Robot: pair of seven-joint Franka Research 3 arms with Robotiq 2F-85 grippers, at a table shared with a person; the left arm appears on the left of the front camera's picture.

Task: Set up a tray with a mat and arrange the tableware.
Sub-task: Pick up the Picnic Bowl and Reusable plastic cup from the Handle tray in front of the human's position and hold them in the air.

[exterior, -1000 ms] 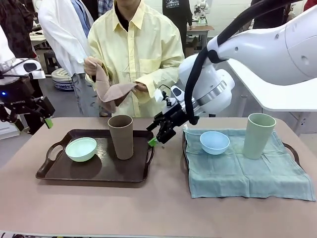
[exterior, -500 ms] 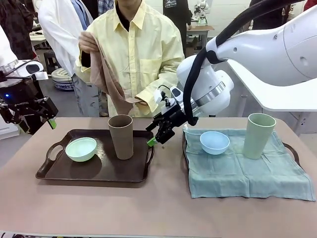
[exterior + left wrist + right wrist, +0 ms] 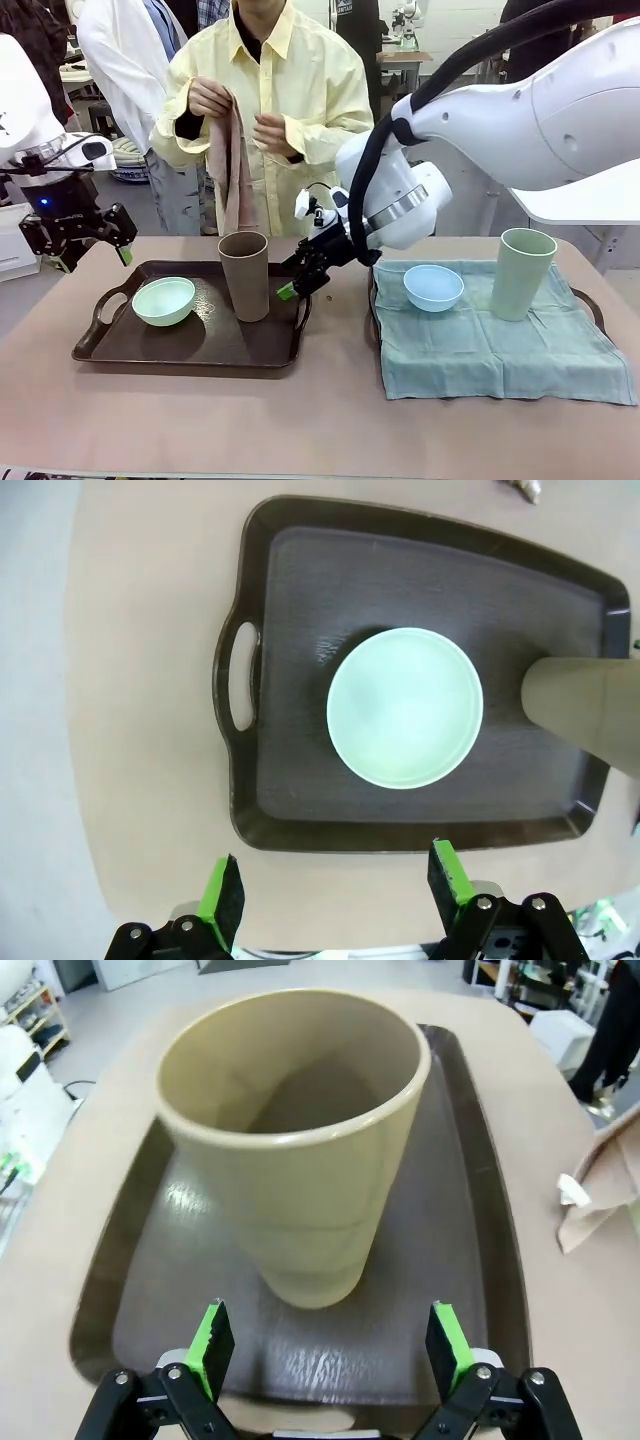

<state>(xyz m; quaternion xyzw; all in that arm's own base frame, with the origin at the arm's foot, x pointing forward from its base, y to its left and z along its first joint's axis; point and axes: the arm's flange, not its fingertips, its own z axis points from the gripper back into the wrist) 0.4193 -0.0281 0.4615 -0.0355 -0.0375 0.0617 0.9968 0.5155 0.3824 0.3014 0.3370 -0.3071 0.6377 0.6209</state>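
Observation:
A dark brown tray (image 3: 110,350) on the left holds a mint green bowl (image 3: 163,301) and a brown tumbler (image 3: 245,276). On the right, a light blue bowl (image 3: 433,287) and a pale green tumbler (image 3: 523,273) stand on a blue-green mat (image 3: 500,355) over a second tray (image 3: 593,306). The person holds a pinkish-brown mat (image 3: 232,170) hanging from one hand. My left gripper (image 3: 92,258) hovers open beyond the tray's left handle, looking down on the bowl (image 3: 405,720) and tray (image 3: 420,570). My right gripper (image 3: 292,283) is open beside the brown tumbler (image 3: 295,1150), fingers empty.
The tray's right rim (image 3: 470,1160) lies under my right gripper (image 3: 325,1345). My left gripper (image 3: 335,885) is over the bare table by the tray's long edge. The person stands at the far edge, behind the left tray. The near table strip is bare tan surface.
My left gripper moved right, closer to the tray's left handle. My right gripper slid left toward the brown tumbler. The person raised the pinkish-brown mat and now lets it hang.

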